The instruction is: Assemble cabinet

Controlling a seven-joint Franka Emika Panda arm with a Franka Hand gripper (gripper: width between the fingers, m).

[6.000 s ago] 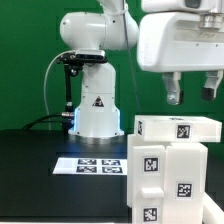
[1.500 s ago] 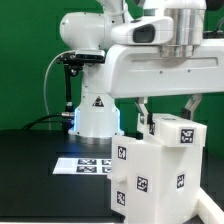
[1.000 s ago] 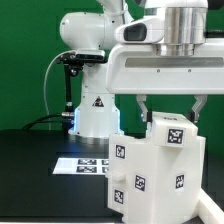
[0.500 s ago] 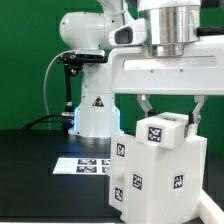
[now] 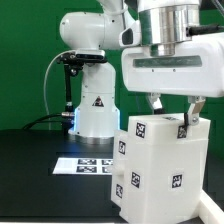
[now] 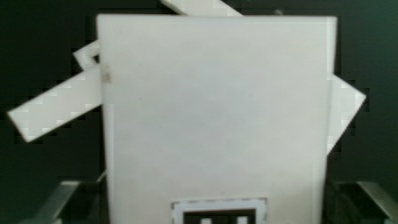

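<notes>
in the exterior view the gripper (image 5: pixel 173 112) is hanging low over the cabinet (image 5: pixel 160 168), which is standing on the black table (image 5: pixel 40 170) toward the exterior view's right, in front of the arm's base (image 5: pixel 95 105). the two fingers (image 5: pixel 155 103) are reaching down on either side of the small tagged block (image 5: pixel 163 126) that is sitting on top of the white box, and they are looking pressed against its sides, so the gripper is pinching that top piece. the marker board (image 5: pixel 90 165) is lying flat on the table just beside the box, toward the exterior view's left.

the step in hand is probably seating the top piece onto the box. doing it well is likely meaning keeping the piece level, lining its edges up with the walls below, twisting it round to screw it down, and letting go only once it is sitting flush; a skewed push could tip or shove the whole box.

in the wrist view a broad white panel (image 6: pixel 217 108) of the cabinet is filling most of the picture, directly between the fingers (image 6: pixel 61 202), whose dark tips are showing at either lower corner. a tag (image 6: pixel 217 211) is sitting on the panel's near edge, midway between the tips. other white pieces (image 6: pixel 59 103) are lying slanted behind the panel. the held piece is sitting centred in the grip, not off to one side.
</notes>
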